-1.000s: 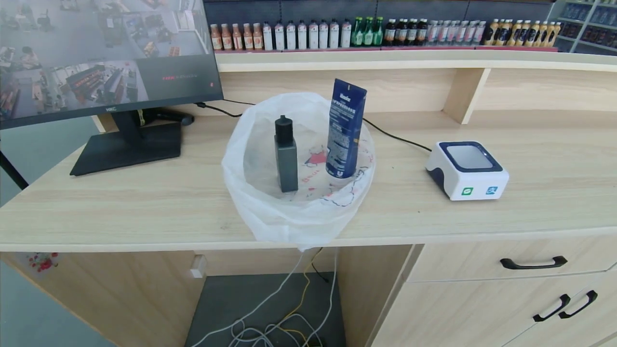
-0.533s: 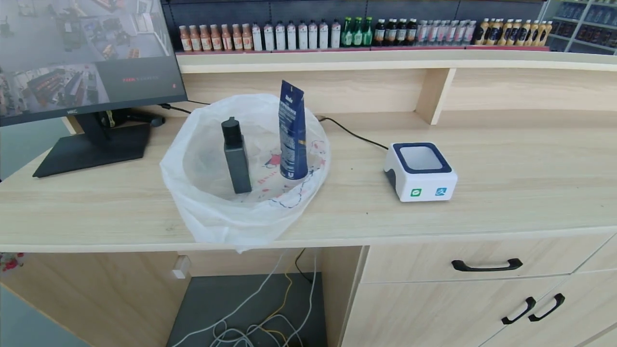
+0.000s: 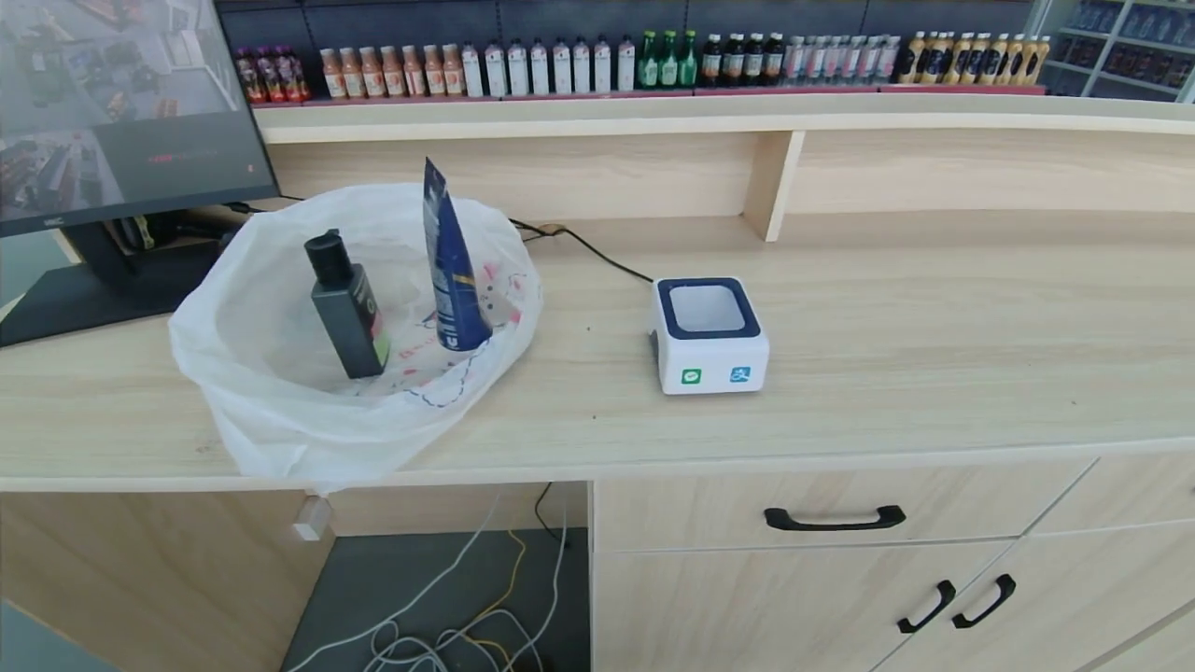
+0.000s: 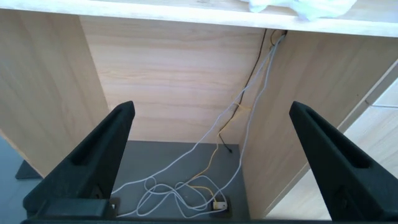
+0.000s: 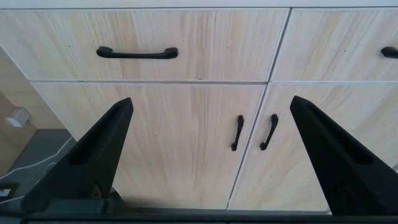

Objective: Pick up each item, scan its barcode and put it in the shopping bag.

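Your shopping bag sits left on the counter, holding a standing black bottle and blue tube. The scanner stands to the bag's right. Your left gripper and right gripper are released.

**Head view:** high, in front of the counter, facing forward and down over its front edge and whole top.

**Left wrist view:** low, beneath the counter's front edge, facing into the open recess, moderately near.

**Right wrist view:** low, close, square to the cabinet fronts.

**Overlap:**
- Head and left wrist views share the floor cables and the shopping bag overhang.
- Head and right wrist views share the drawer handle and the paired door handles.
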Motion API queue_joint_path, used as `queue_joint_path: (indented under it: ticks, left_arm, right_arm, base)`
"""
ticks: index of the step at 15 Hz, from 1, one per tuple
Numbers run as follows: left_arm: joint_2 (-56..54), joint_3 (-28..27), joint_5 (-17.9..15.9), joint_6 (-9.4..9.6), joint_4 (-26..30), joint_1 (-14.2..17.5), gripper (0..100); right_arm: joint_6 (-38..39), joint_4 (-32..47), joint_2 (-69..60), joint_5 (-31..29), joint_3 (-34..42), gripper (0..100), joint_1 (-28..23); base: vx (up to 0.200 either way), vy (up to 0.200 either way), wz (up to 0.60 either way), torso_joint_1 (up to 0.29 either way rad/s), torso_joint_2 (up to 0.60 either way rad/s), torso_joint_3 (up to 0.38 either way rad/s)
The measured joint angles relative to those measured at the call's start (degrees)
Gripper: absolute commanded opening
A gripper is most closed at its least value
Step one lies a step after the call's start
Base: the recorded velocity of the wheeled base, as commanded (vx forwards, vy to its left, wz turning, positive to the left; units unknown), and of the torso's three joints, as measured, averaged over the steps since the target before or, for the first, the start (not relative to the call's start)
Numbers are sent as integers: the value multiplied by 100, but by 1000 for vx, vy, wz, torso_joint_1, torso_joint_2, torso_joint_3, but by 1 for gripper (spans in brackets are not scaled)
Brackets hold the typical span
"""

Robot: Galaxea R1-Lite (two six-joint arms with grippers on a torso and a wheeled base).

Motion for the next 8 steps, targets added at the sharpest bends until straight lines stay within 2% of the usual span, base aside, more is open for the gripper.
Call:
queue_joint_path:
  ticks: [1, 8]
  left_arm:
    - [0, 0, 0, 1, 0, 0, 100]
    - [0, 0, 0, 6, 5, 2, 100]
  right_arm:
    - [2, 0, 0, 0, 0, 100, 2]
    - [-2, -2, 0, 0, 0, 100, 0]
  base:
    - [0, -200, 0, 2, -2, 2]
    - [0, 0, 0, 0, 0, 0]
